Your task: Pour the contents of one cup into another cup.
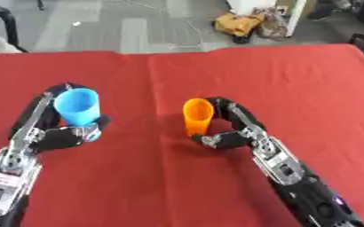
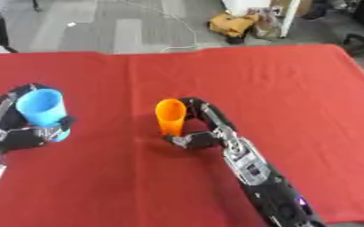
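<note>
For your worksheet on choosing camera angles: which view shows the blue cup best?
The left eye view: the blue cup sits well inside the frame, its open mouth visible, held in the left hand. The right eye view shows the same cup nearer the left edge.

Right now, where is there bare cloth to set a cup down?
Free: the red tablecloth beyond both cups, and the strip between the blue cup and orange cup. Crowded: around each cup, where the left hand and right hand wrap them.

Red cloth [image 1: 216, 186] under me — grey floor [image 1: 138, 26] beyond.
A yellow bag [image 1: 238, 23] slumps by a white cabinet [image 1: 271, 9].
</note>
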`<state>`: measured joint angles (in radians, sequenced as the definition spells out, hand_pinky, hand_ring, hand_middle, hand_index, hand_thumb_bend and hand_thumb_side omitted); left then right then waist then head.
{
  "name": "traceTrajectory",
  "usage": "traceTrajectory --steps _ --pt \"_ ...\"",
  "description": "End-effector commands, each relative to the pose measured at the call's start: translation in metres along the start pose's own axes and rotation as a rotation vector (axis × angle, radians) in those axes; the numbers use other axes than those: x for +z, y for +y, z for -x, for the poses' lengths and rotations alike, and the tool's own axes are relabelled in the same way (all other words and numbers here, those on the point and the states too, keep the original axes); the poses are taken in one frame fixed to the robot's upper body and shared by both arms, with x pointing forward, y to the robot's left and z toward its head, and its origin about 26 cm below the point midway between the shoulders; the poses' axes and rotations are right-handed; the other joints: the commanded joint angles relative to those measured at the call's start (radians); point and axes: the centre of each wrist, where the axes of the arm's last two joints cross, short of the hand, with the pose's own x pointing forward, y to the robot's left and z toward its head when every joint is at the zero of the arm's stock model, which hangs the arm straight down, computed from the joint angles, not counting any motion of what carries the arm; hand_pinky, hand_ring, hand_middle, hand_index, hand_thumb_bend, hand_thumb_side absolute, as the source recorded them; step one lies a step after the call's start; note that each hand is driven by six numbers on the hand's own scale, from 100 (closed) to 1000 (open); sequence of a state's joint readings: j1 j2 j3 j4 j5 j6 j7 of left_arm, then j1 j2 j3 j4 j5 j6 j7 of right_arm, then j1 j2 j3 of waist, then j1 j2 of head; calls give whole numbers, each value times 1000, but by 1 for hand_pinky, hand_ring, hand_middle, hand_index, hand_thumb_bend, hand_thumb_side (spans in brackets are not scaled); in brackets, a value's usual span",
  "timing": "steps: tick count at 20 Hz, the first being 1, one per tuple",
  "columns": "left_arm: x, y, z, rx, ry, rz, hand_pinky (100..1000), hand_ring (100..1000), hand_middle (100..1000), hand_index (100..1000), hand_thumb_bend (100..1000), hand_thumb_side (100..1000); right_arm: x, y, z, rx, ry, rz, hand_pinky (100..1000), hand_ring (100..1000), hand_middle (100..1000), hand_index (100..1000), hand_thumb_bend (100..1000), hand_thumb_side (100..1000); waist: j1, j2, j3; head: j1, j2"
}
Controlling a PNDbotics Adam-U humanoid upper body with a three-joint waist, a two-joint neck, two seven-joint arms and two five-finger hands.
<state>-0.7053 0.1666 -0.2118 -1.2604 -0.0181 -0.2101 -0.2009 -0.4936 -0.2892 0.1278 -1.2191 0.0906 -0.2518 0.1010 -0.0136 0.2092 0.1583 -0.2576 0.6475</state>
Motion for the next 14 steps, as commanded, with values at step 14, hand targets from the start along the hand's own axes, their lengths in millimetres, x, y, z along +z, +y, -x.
traceTrajectory --steps 14 --pt "-9 2 -10 -18 -34 9 494 446 500 632 525 100 -22 -3 -6 32 -23 12 689 670 647 795 561 100 1 -11 9 -9 -13"
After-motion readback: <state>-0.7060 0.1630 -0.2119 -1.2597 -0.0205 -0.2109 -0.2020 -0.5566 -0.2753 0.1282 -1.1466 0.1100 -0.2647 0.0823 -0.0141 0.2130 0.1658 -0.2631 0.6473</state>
